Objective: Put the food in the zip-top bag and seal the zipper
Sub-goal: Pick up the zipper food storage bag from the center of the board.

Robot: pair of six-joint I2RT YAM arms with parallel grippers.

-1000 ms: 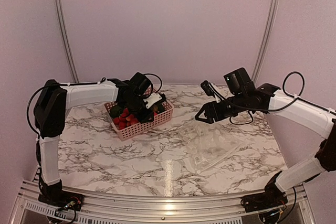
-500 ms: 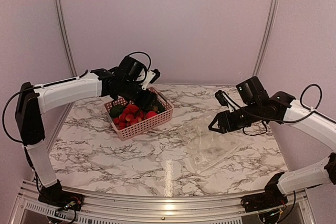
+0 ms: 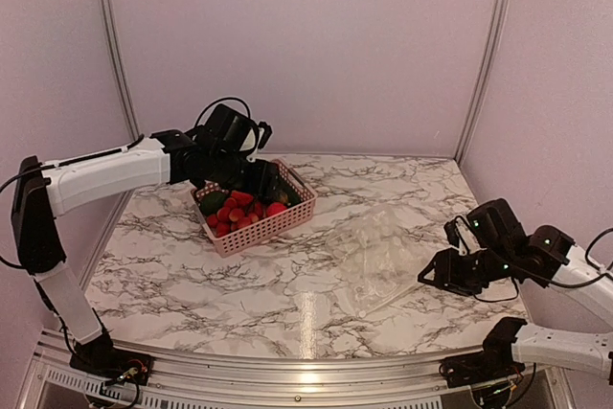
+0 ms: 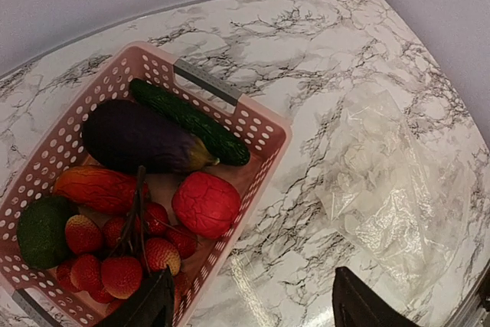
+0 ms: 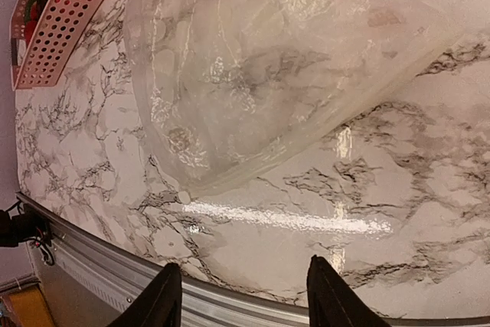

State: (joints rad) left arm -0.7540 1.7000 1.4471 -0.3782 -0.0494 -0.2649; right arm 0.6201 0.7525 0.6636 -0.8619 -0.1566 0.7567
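Observation:
The food lies in a pink lattice basket: a dark eggplant, a green cucumber, a round red piece, an orange piece, a green piece and several strawberries. The clear dotted zip-top bag lies flat and empty right of the basket. Its zipper runs along the near edge. My left gripper hovers open and empty over the basket's right end. My right gripper is open and empty, low, just right of the bag's near corner.
The basket rim has grey handles. The table's metal front rail lies close under my right gripper. Bare marble lies between basket and bag, right of my left gripper. Pink walls and metal posts stand behind.
My right arm has swung from above the bag's far side down to the near right of the table. My left gripper has lifted out of the basket.

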